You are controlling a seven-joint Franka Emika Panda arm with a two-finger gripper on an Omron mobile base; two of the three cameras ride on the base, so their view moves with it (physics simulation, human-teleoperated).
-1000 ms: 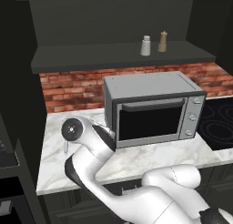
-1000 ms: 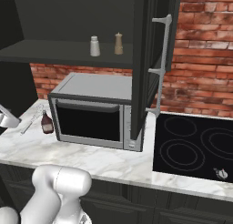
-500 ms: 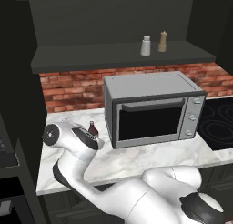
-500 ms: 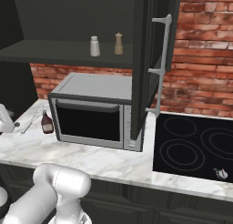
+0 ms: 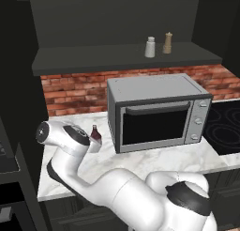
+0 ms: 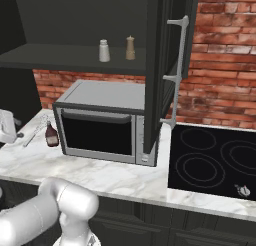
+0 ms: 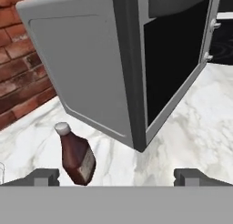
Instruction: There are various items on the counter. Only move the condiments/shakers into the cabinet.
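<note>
The dark red-brown bottle [image 7: 76,157] stands upright on the marble counter [image 7: 195,123], just left of the microwave. My gripper [image 7: 116,177] is open and low over the counter, with the bottle just ahead near the left fingertip [image 7: 43,176] and nothing held. The bottle [image 6: 51,135] also shows from the right base, with the wire whisk [image 6: 31,136] lying beside it. In the left base view my arm partly hides the bottle [image 5: 95,132]. The pale shaker [image 5: 150,47] and wooden pepper mill [image 5: 168,42] stand on the dark cabinet's shelf [image 5: 93,58].
The grey microwave [image 5: 159,112] fills the counter's middle, close to the right of the bottle. The cabinet's dark door [image 6: 162,70] hangs open over the microwave's right end. A black stovetop [image 6: 215,160] lies at the right. A brick wall [image 6: 225,65] backs the counter.
My arm has swung left, away from the microwave's front. The bottle, hidden behind the arm a second ago, now shows in the left base view. The gripper stays open.
</note>
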